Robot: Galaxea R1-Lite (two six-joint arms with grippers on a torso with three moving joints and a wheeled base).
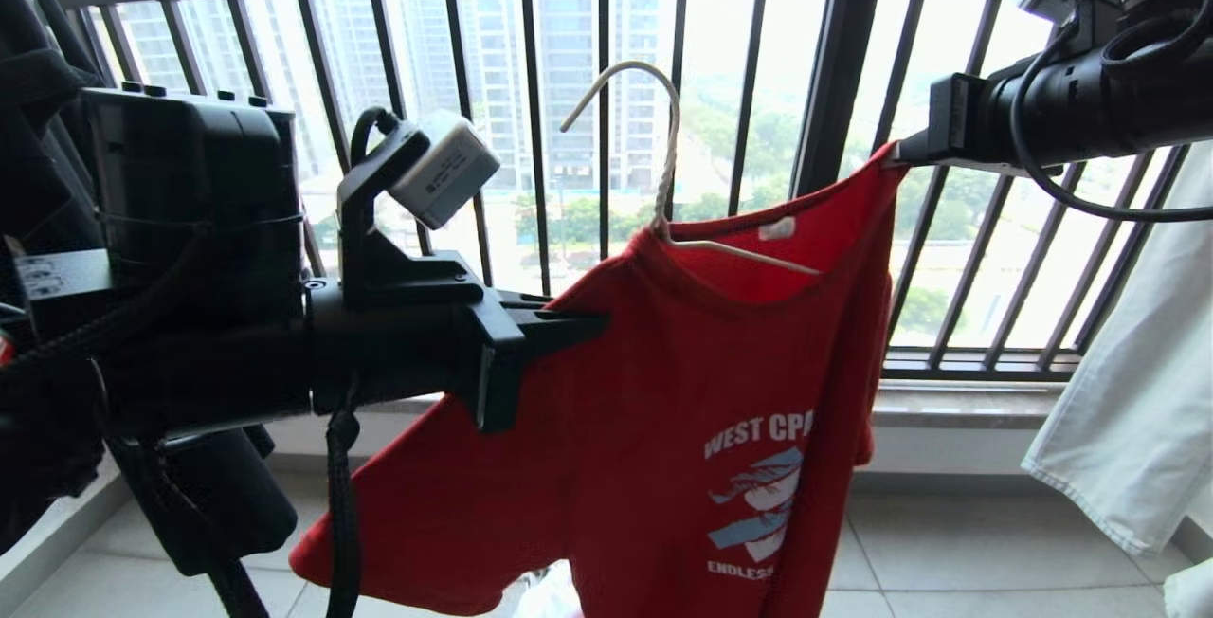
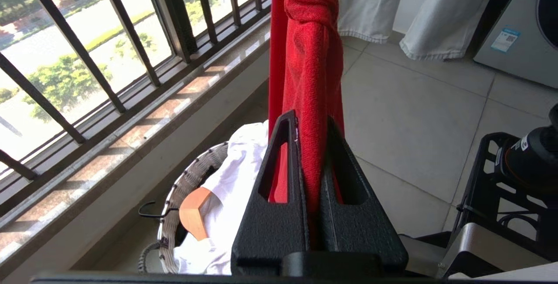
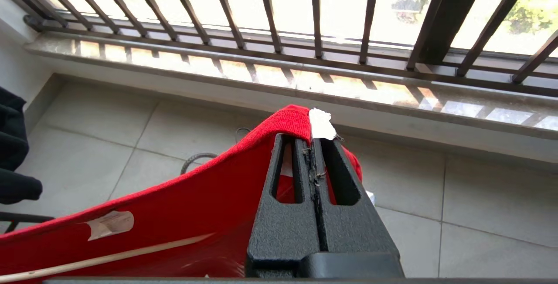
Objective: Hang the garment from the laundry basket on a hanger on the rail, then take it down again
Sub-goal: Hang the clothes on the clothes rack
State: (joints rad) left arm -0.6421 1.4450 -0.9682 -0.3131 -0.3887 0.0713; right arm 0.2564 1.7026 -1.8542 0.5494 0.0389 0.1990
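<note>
The red garment (image 1: 682,390) is stretched in the air between my two grippers, in front of the window. My left gripper (image 1: 592,324) is shut on a bunched fold of it (image 2: 309,57) at the shoulder side. Higher up on the right, my right gripper (image 1: 900,152) is shut on the collar edge (image 3: 287,123) beside a white label. The off-white hanger (image 1: 670,154) sits inside the neck opening with its hook pointing up and free; one arm of the hanger (image 3: 109,258) lies along the fabric. The laundry basket (image 2: 192,170) stands on the floor below. The rail is out of view.
The dark window railing (image 1: 606,125) and its sill run just behind the shirt. White cloth (image 1: 1128,390) hangs at the right, black cloth (image 1: 28,78) at the left. A white shirt (image 2: 231,188) and a wooden hanger (image 2: 196,212) lie in the basket. A washing machine (image 2: 518,22) stands beyond.
</note>
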